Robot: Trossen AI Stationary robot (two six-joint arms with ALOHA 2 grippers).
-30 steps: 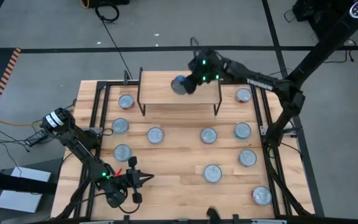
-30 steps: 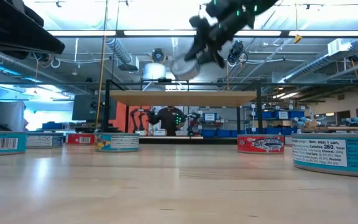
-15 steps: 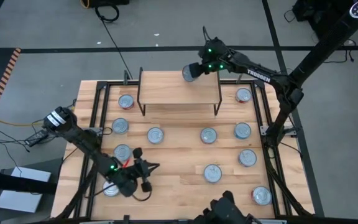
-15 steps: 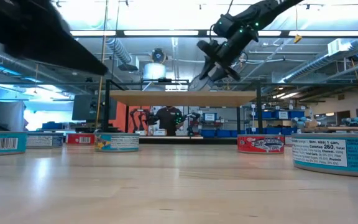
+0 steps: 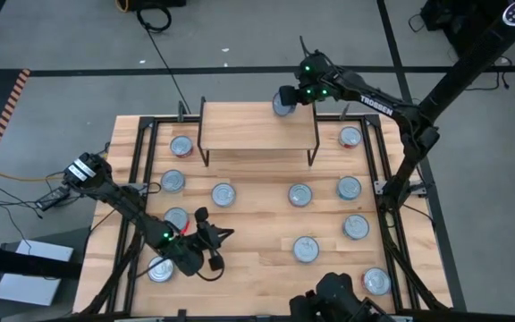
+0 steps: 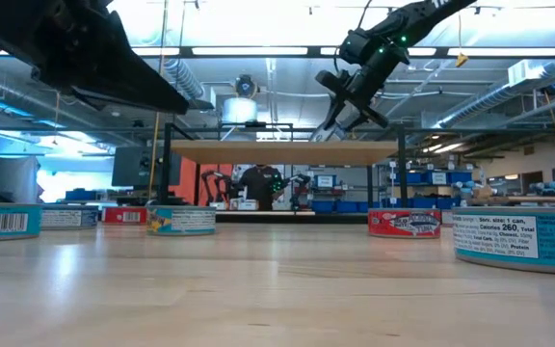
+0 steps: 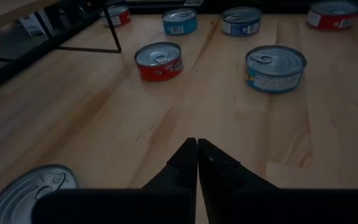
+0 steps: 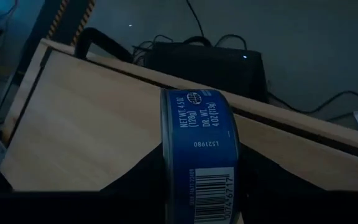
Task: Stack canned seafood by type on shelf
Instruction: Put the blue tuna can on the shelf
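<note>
My right gripper (image 5: 286,97) is over the far right corner of the shelf (image 5: 257,125), shut on a blue-labelled can (image 8: 199,155). In the low view this can (image 6: 328,128) hangs tilted just above the shelf top (image 6: 282,151). Nothing else rests on the shelf. My left gripper (image 7: 197,155) is shut and touches nothing. It hovers over the table's near left part (image 5: 211,240). A silver-lidded can (image 5: 159,268) sits flat on the table beside it, toward the near left corner. Several more cans stand flat around the table, such as a red one (image 7: 159,60). My right gripper pinches the blue can between its two fingers, one on each flat face. The side label (image 8: 197,186) faces the wrist camera edge-on. The fingers slant down from the table's right. The can is tilted; whether its lower edge touches the shelf cannot be told.
Cans (image 5: 181,146) stand to the left of the shelf, to its right (image 5: 350,137) and in loose rows in front of it (image 5: 300,194). More sit near the right edge (image 5: 356,226). A dark object (image 5: 338,300) sits at the near edge. Black shelf legs (image 5: 206,156) stand on the tabletop.
My right gripper has carried the blue can from above the shelf's middle toward its far right corner, and lower toward the shelf top. My left gripper has moved from the near left corner toward the right and away from the near edge, uncovering a can there.
</note>
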